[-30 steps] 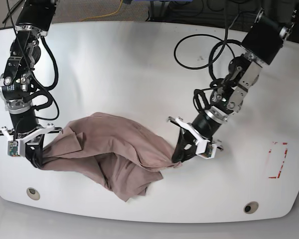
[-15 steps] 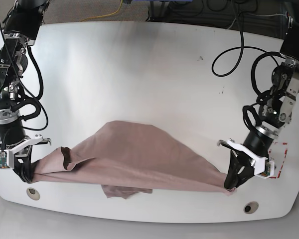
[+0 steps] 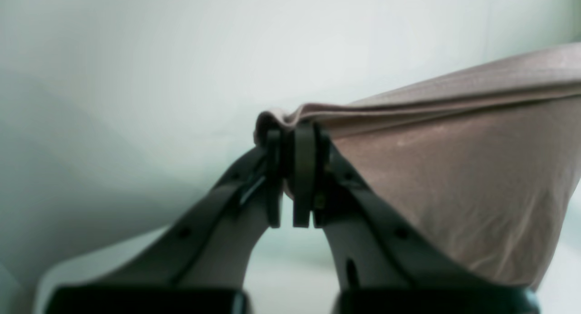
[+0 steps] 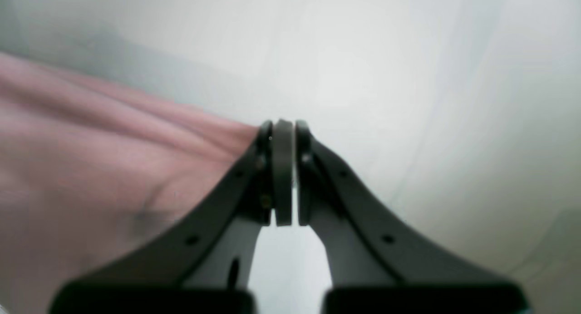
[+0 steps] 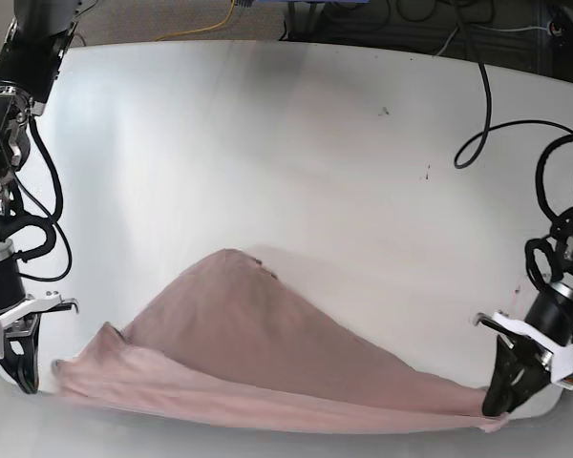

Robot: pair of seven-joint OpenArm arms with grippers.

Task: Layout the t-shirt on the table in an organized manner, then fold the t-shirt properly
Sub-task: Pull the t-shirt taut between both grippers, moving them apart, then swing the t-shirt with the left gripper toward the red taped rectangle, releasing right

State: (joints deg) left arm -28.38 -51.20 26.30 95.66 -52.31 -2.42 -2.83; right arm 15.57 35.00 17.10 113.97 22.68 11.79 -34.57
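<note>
The left gripper (image 5: 498, 399), at the lower right of the base view, and the right gripper (image 5: 21, 374), at the lower left, are both shut, but only the left one is clamped on one end of the t-shirt (image 5: 253, 358), which is stretched in a long band along the bottom of the frame, with its middle rising as a peak onto the table (image 5: 267, 143). I judge that the thin fabric could slip out of the left gripper's pinch if that arm pulls more, and because both ends are at the near edge of the table, the cloth could drop over it or stay bunched. No brand, label or writing can be read on anything.
</note>
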